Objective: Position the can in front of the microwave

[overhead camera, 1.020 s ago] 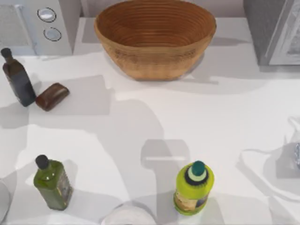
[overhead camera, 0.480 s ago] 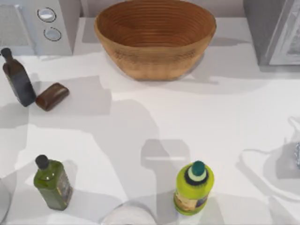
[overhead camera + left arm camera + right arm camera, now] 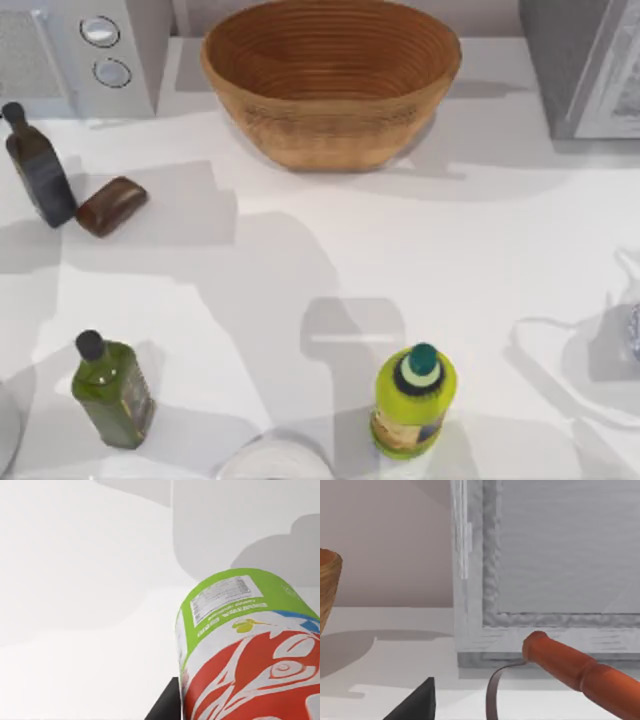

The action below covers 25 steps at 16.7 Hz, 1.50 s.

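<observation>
Left wrist view has the can [image 3: 250,650] right up close — lime-green lower part with a white label panel, red and white pattern nearer the camera, tilted above the white table [image 3: 75,630], with a dark finger tip [image 3: 167,705] just beside it; looks held by the left gripper, but whether the jaws clamp it I cannot tell. Top view has a wicker basket [image 3: 330,80] at the back centre, a microwave [image 3: 75,55] back left, dark bottle [image 3: 38,165] and brown block [image 3: 112,205] at left, olive bottle [image 3: 112,390], yellow-green bottle with teal cap [image 3: 415,400]. Right wrist view faces a grey appliance door [image 3: 560,555] — orange-handled tool [image 3: 580,672] in front, one dark finger [image 3: 417,702] at the edge; jaw state cannot tell.
</observation>
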Motion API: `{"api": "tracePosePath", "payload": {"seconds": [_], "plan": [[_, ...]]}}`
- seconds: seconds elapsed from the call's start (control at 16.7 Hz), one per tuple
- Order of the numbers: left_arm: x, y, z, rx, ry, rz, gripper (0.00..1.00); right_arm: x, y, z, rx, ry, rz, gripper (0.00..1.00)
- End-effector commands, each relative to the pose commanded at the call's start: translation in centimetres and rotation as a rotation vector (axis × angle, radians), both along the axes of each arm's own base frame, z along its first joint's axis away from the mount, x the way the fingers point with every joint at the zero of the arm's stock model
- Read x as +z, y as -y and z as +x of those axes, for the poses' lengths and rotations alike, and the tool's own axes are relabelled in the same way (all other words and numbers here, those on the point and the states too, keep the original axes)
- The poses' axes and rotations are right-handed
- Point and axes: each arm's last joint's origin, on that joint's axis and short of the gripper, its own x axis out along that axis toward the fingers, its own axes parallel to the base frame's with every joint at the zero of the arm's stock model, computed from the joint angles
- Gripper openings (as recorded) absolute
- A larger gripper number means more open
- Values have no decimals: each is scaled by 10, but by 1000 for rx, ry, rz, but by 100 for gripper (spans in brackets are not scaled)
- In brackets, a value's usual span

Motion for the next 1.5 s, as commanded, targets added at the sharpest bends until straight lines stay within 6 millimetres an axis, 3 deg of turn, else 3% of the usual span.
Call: {"api": "tracePosePath", "payload": {"seconds": [0.48,1.14,1.32,1.5], "plan": [[0,0,0,0,0,0,98,0,0,0,0,0,0,100],[1,-6,-1,4,-1,1,100,0,0,0,0,0,0,100],[10,-24,-5,13,3,2,100,0,0,0,0,0,0,100],[24,-23,-7,0,0,-2,100,0,0,0,0,0,0,100]]}}
